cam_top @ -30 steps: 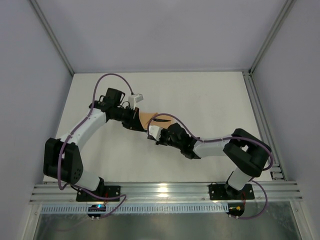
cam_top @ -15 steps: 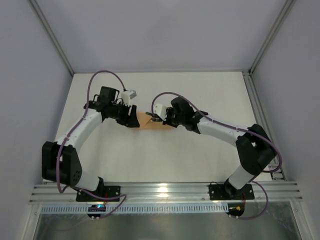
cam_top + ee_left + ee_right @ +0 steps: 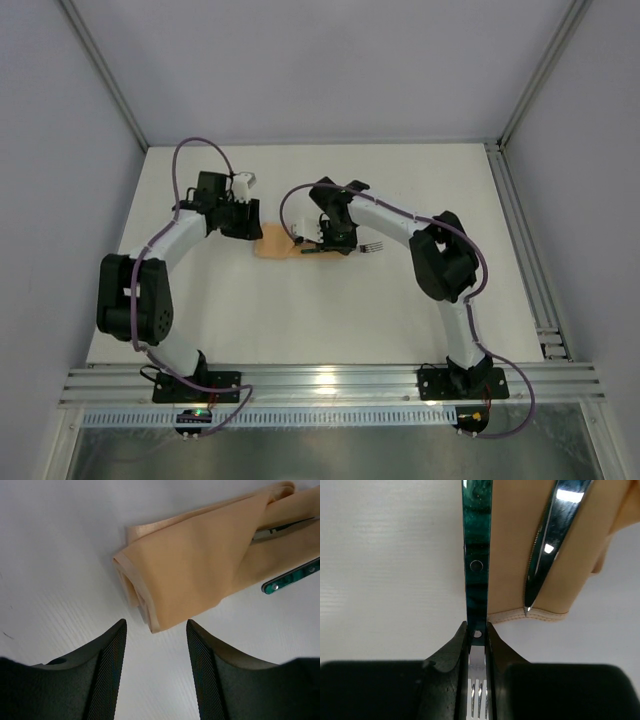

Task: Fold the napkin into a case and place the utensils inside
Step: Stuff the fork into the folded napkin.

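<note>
Folding is prob. done: the case (image 3: 275,243) lies left of the middle of the counter (image 3: 330,320) w/ the knife (image 3: 555,525) on it. The right pincer (image 3: 478,635) is clamped on the fork (image 3: 477,555), handle beside the case, not yet in. The left pincer (image 3: 156,630) stands apart & empty at the case's end.

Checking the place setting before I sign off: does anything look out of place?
Yes. The fork, pinched in the right claw, runs beside the napkin's edge rather than inside any fold. The knife blade lies bare on top of the cloth, tip at the hem.
</note>
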Robot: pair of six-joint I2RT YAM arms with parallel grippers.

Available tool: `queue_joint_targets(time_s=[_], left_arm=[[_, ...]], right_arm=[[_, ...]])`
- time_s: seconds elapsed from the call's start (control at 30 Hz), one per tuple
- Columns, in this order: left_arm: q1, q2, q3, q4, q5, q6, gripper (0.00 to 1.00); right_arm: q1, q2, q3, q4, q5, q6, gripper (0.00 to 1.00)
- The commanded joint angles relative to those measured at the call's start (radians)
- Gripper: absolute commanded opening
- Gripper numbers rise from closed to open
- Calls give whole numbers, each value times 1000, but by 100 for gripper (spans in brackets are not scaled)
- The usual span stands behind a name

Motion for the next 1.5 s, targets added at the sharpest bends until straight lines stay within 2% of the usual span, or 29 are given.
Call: queue_joint_targets(time_s=[0.0, 0.27, 0.37, 0.4, 0.67, 0.77, 0.97, 1.47], left_arm=[[19, 57, -1, 89, -46, -11, 53], [24, 152, 7, 123, -41, -13, 51], [24, 163, 7, 120, -33, -9, 40], [22, 169, 7, 118, -33, -8, 34], [24, 198, 8, 103, -21, 12, 30], [24, 206, 4, 101, -15, 17, 22], [22, 184, -13, 118, 5, 17, 13], [22, 152, -42, 117, 43, 46, 9]], right_arm=[[11, 27, 100, -168, 79, -33, 4], [31, 106, 178, -195, 113, -27, 4], [38, 152, 237, -226, 126, -7, 4], [39, 171, 243, -231, 125, 0, 4], [44, 211, 333, -278, 127, 40, 4], [53, 191, 335, -310, 151, 43, 4], [67, 171, 367, -337, 162, 40, 4], [62, 252, 447, -332, 161, 73, 4]])
